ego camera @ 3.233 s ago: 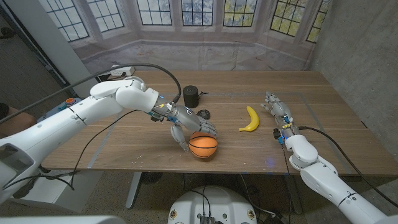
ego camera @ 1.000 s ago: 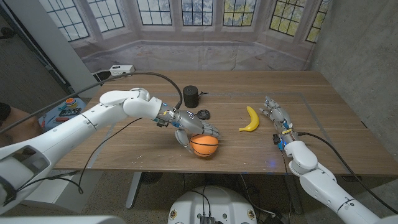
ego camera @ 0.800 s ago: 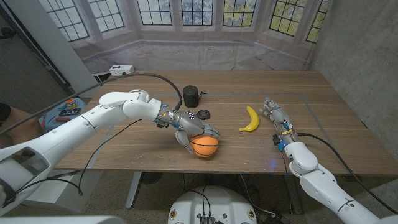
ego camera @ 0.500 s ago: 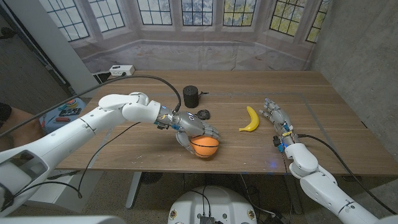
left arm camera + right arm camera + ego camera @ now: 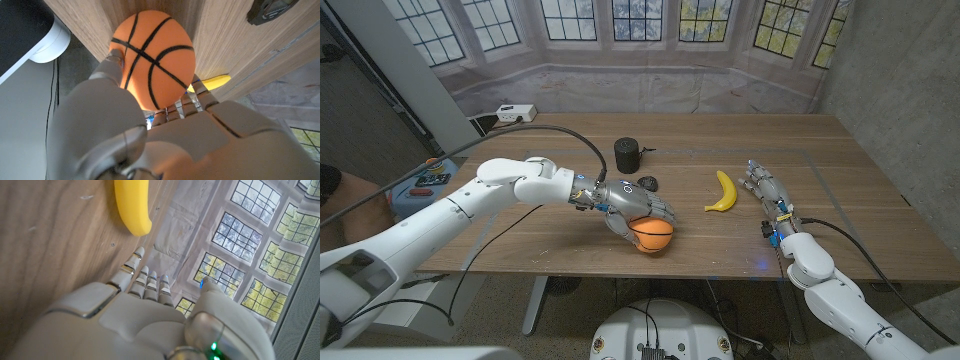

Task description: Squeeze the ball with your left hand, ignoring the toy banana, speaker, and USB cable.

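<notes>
- Ball (image 5: pixel 651 235): small, orange with black seams like a basketball, sitting on the tabletop (image 5: pixel 840 215) near its front edge, in front of the speaker (image 5: pixel 627 156) and well apart from it.
- Left hand (image 5: pixel 632 207): draped over the ball from behind and above, fingers (image 5: pixel 114 64) curled down its sides, thumb on the opposite flank; clamped on the ball. Left wrist view shows contact on both sides.
- Handling judgement: likely a light foam or soft rubber toy that gives under pressure; the round, smooth skin could squirt out sideways if pressed off-centre. Best hold is across its widest part, fingers and thumb opposed, the tabletop backing it from below.
- No visible dent in the ball, so I cannot tell how hard the squeeze is.
- Banana (image 5: pixel 722 192): to the right of the ball, apart from it.
- Right hand (image 5: pixel 766 186): just beyond the banana from the ball, fingers straight and apart, holding nothing.
- Small dark item (image 5: pixel 646 184), probably the coiled cable, between speaker and ball.
</notes>
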Motion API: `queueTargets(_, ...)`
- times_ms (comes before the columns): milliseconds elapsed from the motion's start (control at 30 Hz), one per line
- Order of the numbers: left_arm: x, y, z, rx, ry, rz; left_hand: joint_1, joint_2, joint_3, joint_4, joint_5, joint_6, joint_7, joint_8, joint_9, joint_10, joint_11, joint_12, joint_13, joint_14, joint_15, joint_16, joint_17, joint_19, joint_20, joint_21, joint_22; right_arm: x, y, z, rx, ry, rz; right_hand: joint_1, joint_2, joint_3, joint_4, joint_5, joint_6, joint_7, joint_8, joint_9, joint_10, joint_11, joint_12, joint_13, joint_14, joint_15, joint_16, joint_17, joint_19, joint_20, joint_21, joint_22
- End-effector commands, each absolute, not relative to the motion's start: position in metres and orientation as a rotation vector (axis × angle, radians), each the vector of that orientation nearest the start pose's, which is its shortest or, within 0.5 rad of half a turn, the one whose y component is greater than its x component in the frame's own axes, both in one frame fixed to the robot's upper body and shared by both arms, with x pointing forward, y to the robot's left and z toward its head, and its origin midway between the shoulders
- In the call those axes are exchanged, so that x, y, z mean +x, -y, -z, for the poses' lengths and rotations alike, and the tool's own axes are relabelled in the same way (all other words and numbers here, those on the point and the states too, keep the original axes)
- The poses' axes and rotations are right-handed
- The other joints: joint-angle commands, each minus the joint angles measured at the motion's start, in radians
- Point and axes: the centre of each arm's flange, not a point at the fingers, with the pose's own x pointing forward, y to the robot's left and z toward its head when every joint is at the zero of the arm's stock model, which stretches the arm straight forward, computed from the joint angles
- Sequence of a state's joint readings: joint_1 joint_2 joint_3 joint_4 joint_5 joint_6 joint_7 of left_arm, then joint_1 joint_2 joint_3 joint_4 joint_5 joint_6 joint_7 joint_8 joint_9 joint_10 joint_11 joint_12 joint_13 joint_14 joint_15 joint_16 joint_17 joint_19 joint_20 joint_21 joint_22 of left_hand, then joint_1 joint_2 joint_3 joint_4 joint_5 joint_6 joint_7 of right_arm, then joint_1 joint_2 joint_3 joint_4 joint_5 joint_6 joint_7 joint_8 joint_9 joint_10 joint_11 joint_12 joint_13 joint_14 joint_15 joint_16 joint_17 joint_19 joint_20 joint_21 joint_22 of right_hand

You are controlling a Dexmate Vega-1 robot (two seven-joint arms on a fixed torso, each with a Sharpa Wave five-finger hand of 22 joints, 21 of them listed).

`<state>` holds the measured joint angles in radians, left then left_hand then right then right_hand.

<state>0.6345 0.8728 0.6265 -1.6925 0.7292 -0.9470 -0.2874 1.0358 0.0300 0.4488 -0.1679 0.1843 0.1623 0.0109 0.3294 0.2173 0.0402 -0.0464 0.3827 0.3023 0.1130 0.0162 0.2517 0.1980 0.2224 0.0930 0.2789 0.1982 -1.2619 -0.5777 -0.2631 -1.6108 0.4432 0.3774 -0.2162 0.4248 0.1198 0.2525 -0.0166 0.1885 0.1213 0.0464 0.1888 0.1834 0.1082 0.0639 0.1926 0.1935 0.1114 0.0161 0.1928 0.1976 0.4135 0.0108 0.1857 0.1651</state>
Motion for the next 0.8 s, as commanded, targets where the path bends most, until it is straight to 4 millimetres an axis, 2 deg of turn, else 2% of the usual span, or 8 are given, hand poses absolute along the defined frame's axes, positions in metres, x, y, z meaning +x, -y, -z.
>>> queueTargets(33,0.516,-0.153,0.034,1.904,1.242,0.931,0.016,0.003,-0.006,0.0,0.002,0.023,-0.003,0.012,0.007,0.017,-0.008,0.012,0.006,0.021,-0.004,0.008,0.006,0.015,-0.002,0.011,0.003,0.564,0.302,0.133,-0.044,0.591,-0.051,-0.006,0.004,0.002,-0.009,0.0,0.002,0.0,0.004,0.003,0.006,0.002,0.005,0.001,0.002,0.002,0.01,0.002,0.002,0.003,0.008,0.006)
queueTargets(233,0.521,-0.152,0.032,1.89,1.246,0.935,0.033,0.011,-0.012,0.0,0.003,0.059,-0.006,0.03,0.015,0.047,-0.015,0.03,0.016,0.057,-0.017,0.021,0.014,0.032,-0.007,0.019,0.005,0.565,0.302,0.134,-0.042,0.584,-0.049,-0.007,0.004,0.002,-0.009,0.0,0.002,-0.001,0.004,0.003,0.005,0.002,0.004,0.001,0.003,0.0,0.01,0.002,0.002,0.004,0.008,0.006)
queueTargets(333,0.523,-0.152,0.032,1.878,1.243,0.94,0.048,0.019,-0.024,0.002,0.003,0.109,0.002,0.06,0.025,0.089,-0.02,0.057,0.03,0.095,-0.03,0.038,0.027,0.054,-0.009,0.03,0.008,0.566,0.302,0.135,-0.039,0.582,-0.047,-0.007,0.004,0.003,-0.01,0.0,0.001,0.0,0.004,0.003,0.004,0.003,0.004,0.001,0.003,0.001,0.01,0.002,0.003,0.004,0.008,0.006)
queueTargets(400,0.525,-0.152,0.032,1.877,1.238,0.943,0.052,0.021,-0.03,0.003,0.003,0.13,-0.002,0.073,0.03,0.105,-0.025,0.067,0.036,0.111,-0.04,0.045,0.033,0.062,-0.013,0.034,0.008,0.566,0.302,0.136,-0.04,0.579,-0.047,-0.007,0.004,0.003,-0.011,0.0,0.002,0.0,0.004,0.003,0.004,0.003,0.004,0.001,0.003,0.001,0.01,0.002,0.003,0.003,0.008,0.006)
queueTargets(500,0.526,-0.152,0.032,1.873,1.232,0.945,0.059,0.023,-0.037,0.003,0.003,0.142,-0.004,0.083,0.034,0.121,-0.033,0.078,0.044,0.13,-0.043,0.056,0.041,0.07,-0.014,0.039,0.009,0.566,0.302,0.137,-0.036,0.576,-0.046,-0.007,0.004,0.003,-0.011,0.0,0.002,0.0,0.004,0.003,0.004,0.003,0.004,0.001,0.003,0.0,0.01,0.002,0.002,0.004,0.007,0.006)
queueTargets(667,0.526,-0.151,0.03,1.863,1.237,0.943,0.076,0.029,-0.054,0.002,0.004,0.191,-0.006,0.122,0.047,0.157,-0.042,0.105,0.065,0.167,-0.055,0.079,0.061,0.091,-0.019,0.051,0.011,0.567,0.302,0.139,-0.029,0.571,-0.047,-0.008,0.004,0.003,-0.012,0.0,0.002,0.0,0.004,0.003,0.004,0.002,0.004,0.001,0.003,0.0,0.01,0.002,0.003,0.004,0.008,0.006)
queueTargets(800,0.525,-0.151,0.029,1.863,1.231,0.945,0.084,0.031,-0.061,0.002,0.004,0.201,-0.006,0.135,0.053,0.171,-0.044,0.117,0.075,0.178,-0.058,0.087,0.071,0.099,-0.022,0.057,0.012,0.568,0.302,0.139,-0.029,0.566,-0.051,-0.009,0.004,0.003,-0.012,0.0,0.002,0.0,0.004,0.003,0.004,0.003,0.004,0.002,0.003,0.001,0.01,0.002,0.003,0.004,0.008,0.006)
